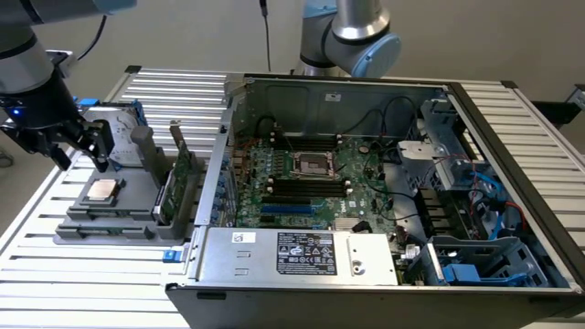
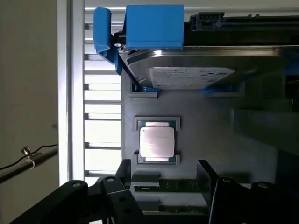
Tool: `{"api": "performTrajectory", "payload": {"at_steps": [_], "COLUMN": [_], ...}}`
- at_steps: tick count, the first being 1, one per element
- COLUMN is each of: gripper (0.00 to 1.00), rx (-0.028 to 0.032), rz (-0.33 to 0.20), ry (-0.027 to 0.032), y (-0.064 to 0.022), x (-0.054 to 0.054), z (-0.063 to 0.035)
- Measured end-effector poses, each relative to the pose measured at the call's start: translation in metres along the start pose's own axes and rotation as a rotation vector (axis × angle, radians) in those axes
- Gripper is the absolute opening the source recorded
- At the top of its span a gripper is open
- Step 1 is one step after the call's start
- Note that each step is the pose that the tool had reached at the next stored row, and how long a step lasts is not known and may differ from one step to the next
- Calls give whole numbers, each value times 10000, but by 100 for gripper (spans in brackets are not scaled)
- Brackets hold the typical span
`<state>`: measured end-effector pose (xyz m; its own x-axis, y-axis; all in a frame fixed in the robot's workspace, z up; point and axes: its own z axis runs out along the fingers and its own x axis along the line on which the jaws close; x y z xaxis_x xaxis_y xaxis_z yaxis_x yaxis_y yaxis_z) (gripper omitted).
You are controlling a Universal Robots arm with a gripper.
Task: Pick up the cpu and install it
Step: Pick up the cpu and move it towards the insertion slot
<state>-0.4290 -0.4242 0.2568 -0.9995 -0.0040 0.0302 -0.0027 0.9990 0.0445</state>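
Gripper [image 1: 82, 164] hangs over the tray [image 1: 137, 192], well clear of its surface. Its jaws are spread wide with nothing between them. In the wrist view both black fingers [image 2: 224, 196] stand far apart and the gap between them is bare.

The cpu [image 2: 157, 142] lies flat in its square recess on the tray, silver top up, untouched. It sits below the gripper and a little past the fingertips. It falls within the span of the two fingers, nearer one of them than the other. In the exterior view it shows just under the finger on the exterior view's right, with clear air between the two.

The drive [image 2: 196, 70] leans at the tray's far end, beyond the cpu, in blue brackets [image 2: 154, 25].

The open case [image 1: 366, 92] stands beside the tray on the exterior view's right. The socket [image 1: 311, 163] on its board is well apart from the tray.

The cpu is not yet picked up.
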Motion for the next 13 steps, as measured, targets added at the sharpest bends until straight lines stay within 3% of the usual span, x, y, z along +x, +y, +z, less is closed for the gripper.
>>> {"api": "performTrajectory", "payload": {"at_steps": [13], "gripper": [67], "rx": [1], "rz": [-34], "ry": [2], "y": [-12], "x": [-9], "z": [236]}}
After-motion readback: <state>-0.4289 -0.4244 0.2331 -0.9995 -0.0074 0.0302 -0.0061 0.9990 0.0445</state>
